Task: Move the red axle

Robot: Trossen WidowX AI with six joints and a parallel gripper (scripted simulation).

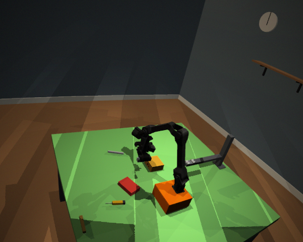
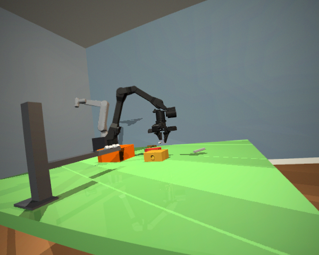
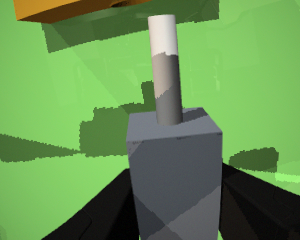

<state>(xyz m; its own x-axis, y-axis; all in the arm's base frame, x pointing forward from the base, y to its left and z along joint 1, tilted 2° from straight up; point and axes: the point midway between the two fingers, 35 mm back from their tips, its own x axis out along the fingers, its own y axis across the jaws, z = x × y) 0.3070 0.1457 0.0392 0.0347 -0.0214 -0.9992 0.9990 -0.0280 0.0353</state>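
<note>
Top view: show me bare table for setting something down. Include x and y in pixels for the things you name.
Between the grey rod (image 1: 115, 152) (image 2: 199, 150) and screwdriver (image 1: 117, 202), left of the red block (image 1: 128, 184) (image 2: 152, 149). Crowded: around the yellow block (image 1: 156, 162) (image 2: 161, 155) (image 3: 65, 7), with the end effector (image 1: 144, 158) (image 2: 162, 142) (image 3: 172, 175) above and orange block (image 1: 165, 191) (image 2: 128, 151) nearby.

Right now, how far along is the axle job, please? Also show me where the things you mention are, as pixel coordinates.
Done: the gripper (image 1: 144, 158) (image 2: 162, 140) (image 3: 172, 175) is shut on a pin-tipped grey block (image 3: 175, 175). In hand: it hangs near the holed yellow block (image 1: 156, 162) (image 2: 161, 155) (image 3: 65, 7), likely the beam. Left: freeing the axle, absent from the bracket's (image 1: 210, 158) (image 2: 72, 159) V-blocks (image 1: 190, 162) (image 2: 112, 146), seating it there and letting go.
</note>
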